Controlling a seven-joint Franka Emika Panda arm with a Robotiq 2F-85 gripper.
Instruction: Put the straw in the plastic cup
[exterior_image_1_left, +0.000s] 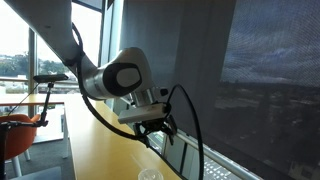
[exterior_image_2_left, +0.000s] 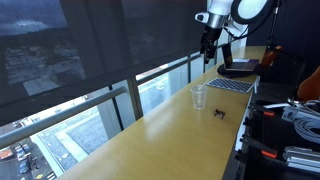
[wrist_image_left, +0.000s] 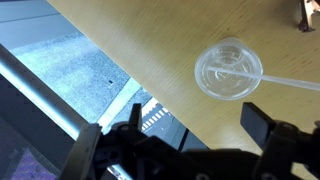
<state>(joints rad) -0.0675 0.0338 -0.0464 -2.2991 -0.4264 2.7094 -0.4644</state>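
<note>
The plastic cup (wrist_image_left: 228, 70) is small, translucent and round-rimmed, and stands upright on the wooden tabletop; it also shows in both exterior views (exterior_image_1_left: 150, 173) (exterior_image_2_left: 199, 97). A thin pale straw (wrist_image_left: 290, 82) runs from inside the cup's rim outline out to the right edge of the wrist view. I cannot tell whether its far end rests on the table. My gripper (wrist_image_left: 197, 118) hangs well above the cup and apart from it, open, with nothing between its fingers. It also shows in both exterior views (exterior_image_1_left: 157, 128) (exterior_image_2_left: 209, 52).
The long wooden table (exterior_image_2_left: 170, 130) runs along a window wall with dark blinds (exterior_image_2_left: 70, 50). A small dark object (exterior_image_2_left: 220, 111) lies near the cup. A laptop (exterior_image_2_left: 232, 85) and other gear (exterior_image_2_left: 290, 120) sit at the table's end.
</note>
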